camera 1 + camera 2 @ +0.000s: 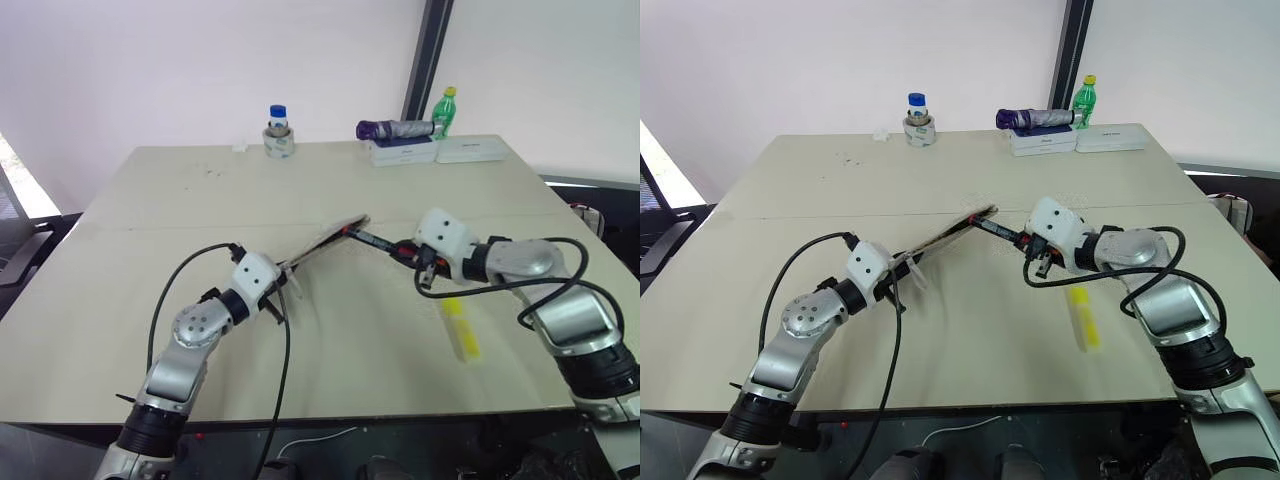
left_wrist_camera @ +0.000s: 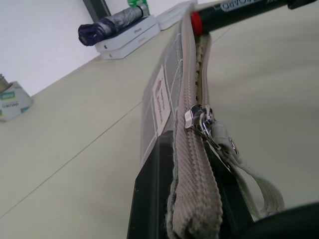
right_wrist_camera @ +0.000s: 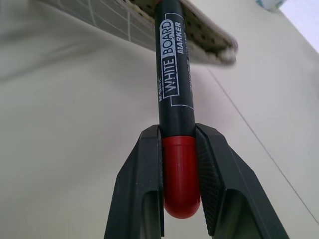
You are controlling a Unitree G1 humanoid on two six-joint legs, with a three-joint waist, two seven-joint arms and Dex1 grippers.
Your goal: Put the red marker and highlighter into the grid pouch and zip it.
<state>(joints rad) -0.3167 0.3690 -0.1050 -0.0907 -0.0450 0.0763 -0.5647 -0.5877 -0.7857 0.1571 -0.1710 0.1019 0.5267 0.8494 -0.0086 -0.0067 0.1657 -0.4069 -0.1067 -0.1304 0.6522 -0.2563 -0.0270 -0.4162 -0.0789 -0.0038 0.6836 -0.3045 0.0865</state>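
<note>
The grid pouch (image 1: 325, 240) is held off the table on edge, zipper side up, with my left gripper (image 1: 278, 288) shut on its near end. In the left wrist view the zipper pull and pale cord (image 2: 209, 130) sit close to the fingers, and the zipper beyond them is parted. My right gripper (image 3: 180, 164) is shut on the red cap of the red marker (image 3: 173, 74). The marker's other end touches the pouch's far open end (image 2: 196, 22). The yellow highlighter (image 1: 461, 328) lies flat on the table beneath my right forearm.
At the table's far edge stand a tape roll with a small bottle (image 1: 279, 135), a folded umbrella (image 1: 395, 129) on white boxes (image 1: 402, 152), and a green bottle (image 1: 444, 112). A black cable (image 1: 285, 380) hangs by the left arm.
</note>
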